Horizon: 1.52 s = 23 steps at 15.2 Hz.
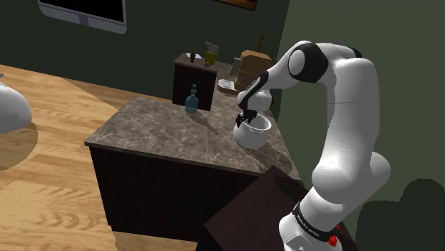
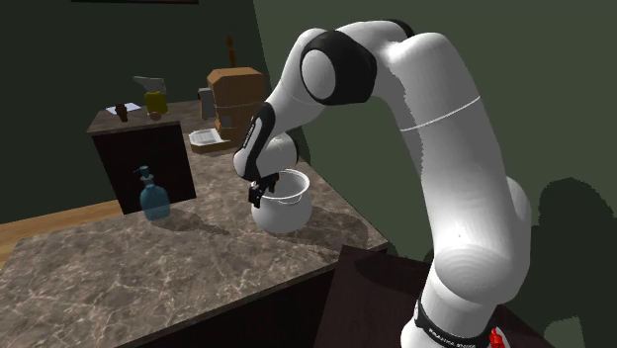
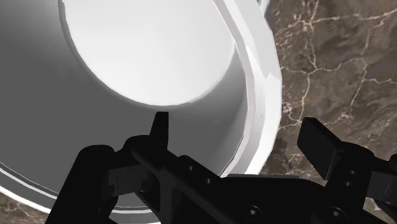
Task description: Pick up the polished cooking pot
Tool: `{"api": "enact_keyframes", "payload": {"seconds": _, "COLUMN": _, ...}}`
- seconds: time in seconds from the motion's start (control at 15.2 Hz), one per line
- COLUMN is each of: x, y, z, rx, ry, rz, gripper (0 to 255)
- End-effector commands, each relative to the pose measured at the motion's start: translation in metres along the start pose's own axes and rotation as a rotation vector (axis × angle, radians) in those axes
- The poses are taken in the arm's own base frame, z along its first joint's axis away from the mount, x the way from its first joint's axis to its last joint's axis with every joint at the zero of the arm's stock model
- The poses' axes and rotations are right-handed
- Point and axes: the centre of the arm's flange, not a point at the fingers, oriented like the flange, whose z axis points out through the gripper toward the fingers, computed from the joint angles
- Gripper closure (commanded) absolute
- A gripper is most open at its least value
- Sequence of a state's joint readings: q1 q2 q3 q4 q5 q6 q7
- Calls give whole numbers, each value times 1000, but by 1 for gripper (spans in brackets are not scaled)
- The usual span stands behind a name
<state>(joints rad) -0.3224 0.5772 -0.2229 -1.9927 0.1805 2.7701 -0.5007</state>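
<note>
**Now: gripper astride the pot's rim, not clamped**

Plainly, the white pot [image 1: 258, 135] stands upright on the brown marbled bench [image 1: 164, 132], on the side of the top nearest the dark green wall. It is drawn plain white, with a thick rim and a pale round bottom that shows in the wrist view.

The white arm [image 1: 342, 107] bends over from its stand and brings the black gripper [image 1: 245, 121] down at the pot's rim, on the side towards the shoulder view's left. In the wrist view the gripper [image 3: 238, 127] is spread fairly wide. One finger [image 3: 159, 130] hangs inside the pot, close to its inner wall, and the other finger [image 3: 321, 143] hangs outside over the marbled top. The pot's wall runs between them. A strip of bench shows between the outer finger and the rim, so the gripper is not clasping the pot.

A blue bottle [image 1: 192, 100] stands on the bench well apart from the pot, towards the shoulder view's left. Behind it stands a dark cabinet [image 1: 187, 78], with a yellow bottle [image 1: 209, 55] on its top. A brown wooden block [image 1: 254, 64] stands near the wall, behind the pot.
</note>
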Motion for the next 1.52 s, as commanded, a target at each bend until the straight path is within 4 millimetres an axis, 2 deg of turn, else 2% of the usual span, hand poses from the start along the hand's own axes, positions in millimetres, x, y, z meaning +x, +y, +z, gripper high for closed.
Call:
{"api": "enact_keyframes", "payload": {"seconds": 0.0, "x": 0, "y": -1, "z": 4, "rx": 0, "ry": 1, "rz": 0, "gripper": 0}}
{"api": "enact_keyframes", "payload": {"seconds": 0.07, "x": 0, "y": 0, "z": 4, "rx": 0, "ry": 1, "rz": 0, "gripper": 255}}
{"api": "enact_keyframes", "payload": {"seconds": 0.66, "x": 0, "y": -1, "z": 4, "rx": 0, "ry": 1, "rz": 0, "gripper": 255}}
{"api": "enact_keyframes", "payload": {"seconds": 1.45, "x": 12, "y": 7, "z": -58, "rx": 0, "ry": 1, "rz": 0, "gripper": 255}}
